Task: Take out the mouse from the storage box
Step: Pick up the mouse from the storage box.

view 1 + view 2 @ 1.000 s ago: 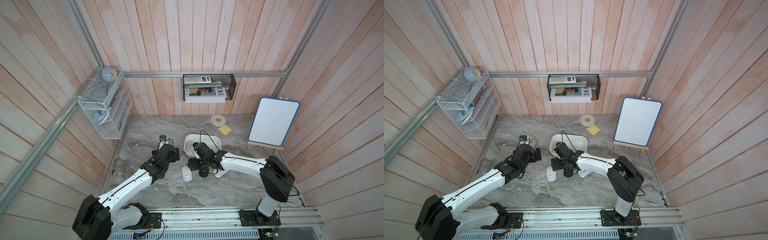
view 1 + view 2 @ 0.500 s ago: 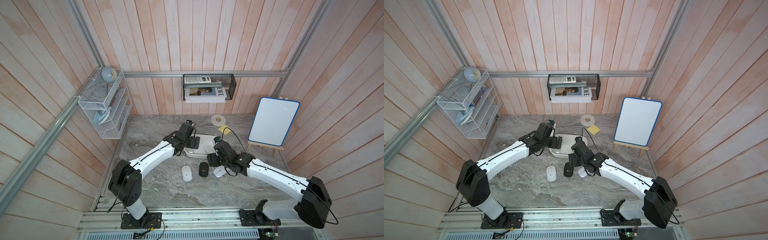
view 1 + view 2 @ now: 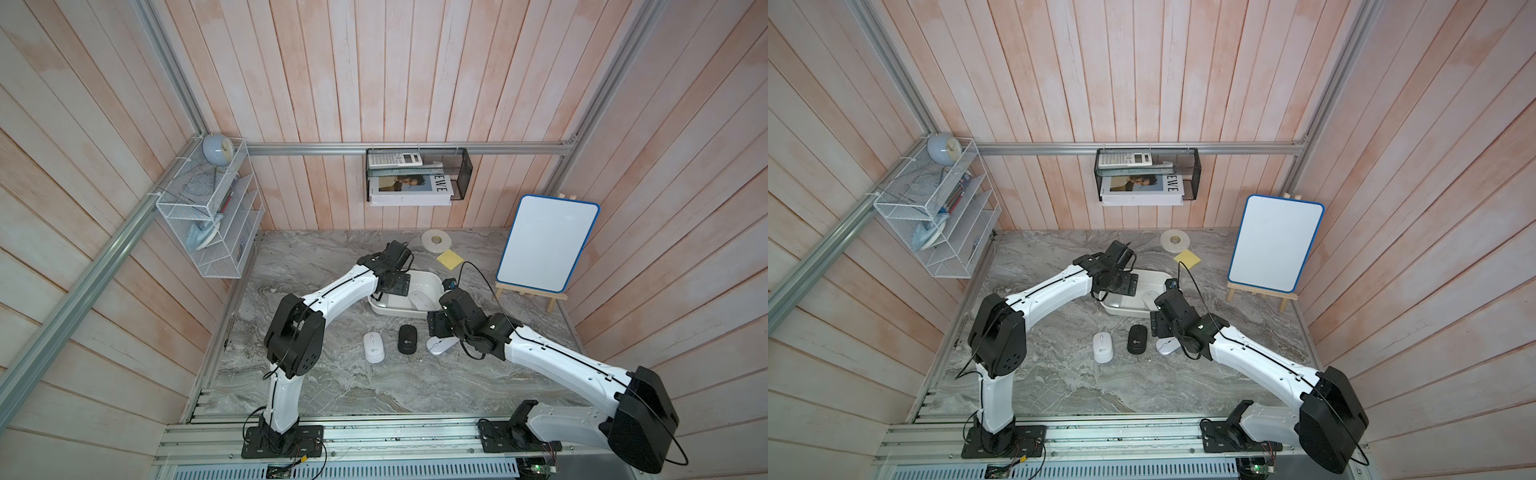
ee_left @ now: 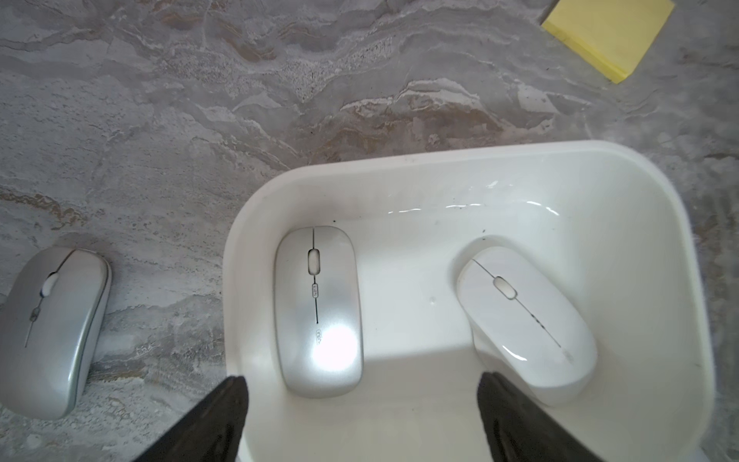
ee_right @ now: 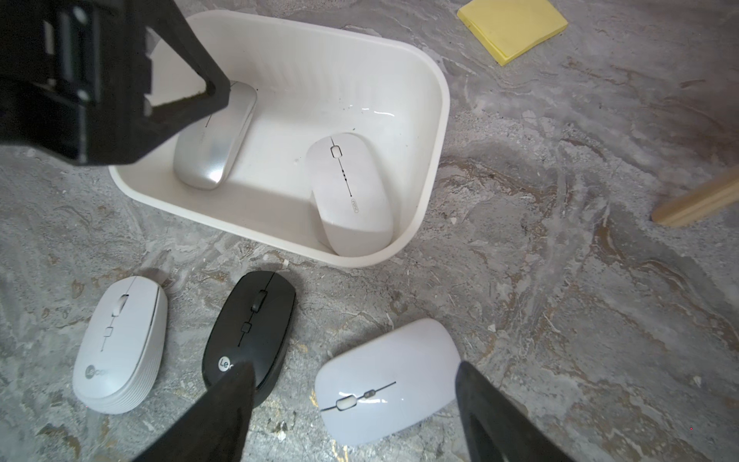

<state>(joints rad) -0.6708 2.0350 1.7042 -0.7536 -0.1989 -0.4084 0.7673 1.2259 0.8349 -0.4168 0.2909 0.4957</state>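
The storage box point(image 3: 432, 279) is a white tub in mid-table. It holds a silver mouse point(image 4: 318, 312) and a white mouse point(image 4: 526, 324), also seen in the right wrist view as the silver mouse point(image 5: 216, 144) and white mouse point(image 5: 350, 192). My left gripper point(image 4: 360, 378) hangs open over the tub's near end point(image 3: 395, 286), with nothing between its fingers. My right gripper point(image 5: 354, 368) is open just in front of the tub point(image 3: 440, 326). It stands above a white mouse point(image 5: 390, 376) that lies on the table and does not touch it.
A black mouse point(image 3: 407, 338) and another white mouse point(image 3: 373, 347) lie on the table in front of the tub. A silver mouse point(image 4: 52, 328) lies beside the tub. Behind are a yellow sticky pad point(image 3: 449, 259), a tape roll point(image 3: 436, 240) and a whiteboard easel point(image 3: 546, 245).
My left arm swung from the table's left side to above the tub. My right arm drew back to the right. A third mouse still lies to the right of the black one.
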